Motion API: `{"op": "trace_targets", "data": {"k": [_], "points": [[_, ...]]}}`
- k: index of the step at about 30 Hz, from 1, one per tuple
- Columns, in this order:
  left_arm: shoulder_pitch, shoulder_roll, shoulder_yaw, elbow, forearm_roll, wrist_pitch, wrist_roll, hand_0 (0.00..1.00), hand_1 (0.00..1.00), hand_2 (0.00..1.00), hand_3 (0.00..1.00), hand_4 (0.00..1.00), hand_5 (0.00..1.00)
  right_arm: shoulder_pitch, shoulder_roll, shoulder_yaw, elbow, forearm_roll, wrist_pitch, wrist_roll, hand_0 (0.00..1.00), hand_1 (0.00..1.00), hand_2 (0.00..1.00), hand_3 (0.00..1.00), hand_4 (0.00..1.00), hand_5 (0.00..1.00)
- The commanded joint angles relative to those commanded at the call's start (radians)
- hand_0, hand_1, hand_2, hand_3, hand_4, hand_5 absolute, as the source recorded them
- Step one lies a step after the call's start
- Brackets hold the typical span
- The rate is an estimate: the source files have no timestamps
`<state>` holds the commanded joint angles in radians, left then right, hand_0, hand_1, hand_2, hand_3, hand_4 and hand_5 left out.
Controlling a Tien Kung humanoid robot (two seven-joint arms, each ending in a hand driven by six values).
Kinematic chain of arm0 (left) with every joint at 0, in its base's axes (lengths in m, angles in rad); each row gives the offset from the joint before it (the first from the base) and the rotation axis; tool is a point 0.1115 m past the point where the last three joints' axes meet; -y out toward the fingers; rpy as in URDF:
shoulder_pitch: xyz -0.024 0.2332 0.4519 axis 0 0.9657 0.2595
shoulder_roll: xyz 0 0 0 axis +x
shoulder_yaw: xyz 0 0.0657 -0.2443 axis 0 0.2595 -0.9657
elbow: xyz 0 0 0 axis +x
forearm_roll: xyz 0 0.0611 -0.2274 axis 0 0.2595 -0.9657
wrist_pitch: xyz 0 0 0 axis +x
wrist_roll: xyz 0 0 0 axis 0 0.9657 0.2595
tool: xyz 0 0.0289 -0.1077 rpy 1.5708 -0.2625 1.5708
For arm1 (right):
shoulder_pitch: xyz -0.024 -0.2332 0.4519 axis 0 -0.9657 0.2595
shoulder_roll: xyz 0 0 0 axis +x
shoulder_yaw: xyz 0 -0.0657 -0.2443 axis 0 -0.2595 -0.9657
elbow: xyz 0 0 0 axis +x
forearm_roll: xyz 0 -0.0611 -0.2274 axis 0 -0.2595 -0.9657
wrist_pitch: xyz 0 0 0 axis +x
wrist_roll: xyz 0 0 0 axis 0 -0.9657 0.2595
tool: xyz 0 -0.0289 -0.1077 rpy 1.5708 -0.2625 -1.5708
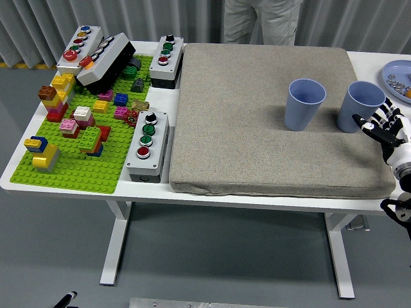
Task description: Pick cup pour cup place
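The white table (257, 200) fills most of the frame, and a thick grey mat (257, 128) covers its centre and right. On the left lies a green building-block baseplate (77, 167) dotted with coloured bricks, with grey button boxes (148, 146) beside and behind it. At the top centre a person (260, 19) stands at the far edge; only the legs show. Two blue cups stand upright on the mat at the right: the left cup (304, 104) alone, the right cup (361, 106) near the mat's edge. A blue plate (393, 69) peeks in at the upper right. The right hand (385, 128) reaches in from the right edge, fingers spread, fingertips just beside the right cup, grasping nothing.
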<state>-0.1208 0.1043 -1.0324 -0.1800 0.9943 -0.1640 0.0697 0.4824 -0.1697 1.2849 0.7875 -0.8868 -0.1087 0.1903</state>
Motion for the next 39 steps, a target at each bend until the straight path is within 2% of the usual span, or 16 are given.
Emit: {"op": "trace_targets", "data": {"k": [20, 39], "points": [[-0.011, -0.005, 0.026, 0.000, -0.011, -0.001, -0.004, 0.838, 0.824, 0.898, 0.792, 0.645, 0.998, 0.058, 0.018, -0.039, -0.071, 0.013, 0.007, 0.006, 0.950, 0.877, 0.949, 0.936, 0.884, 0.351], [-0.026, -0.006, 0.040, 0.000, -0.019, -0.001, -0.009, 0.838, 0.825, 0.899, 0.793, 0.644, 0.998, 0.104, 0.018, -0.037, -0.105, 0.015, 0.012, 0.005, 0.949, 0.874, 0.945, 0.925, 0.880, 0.361]]}}
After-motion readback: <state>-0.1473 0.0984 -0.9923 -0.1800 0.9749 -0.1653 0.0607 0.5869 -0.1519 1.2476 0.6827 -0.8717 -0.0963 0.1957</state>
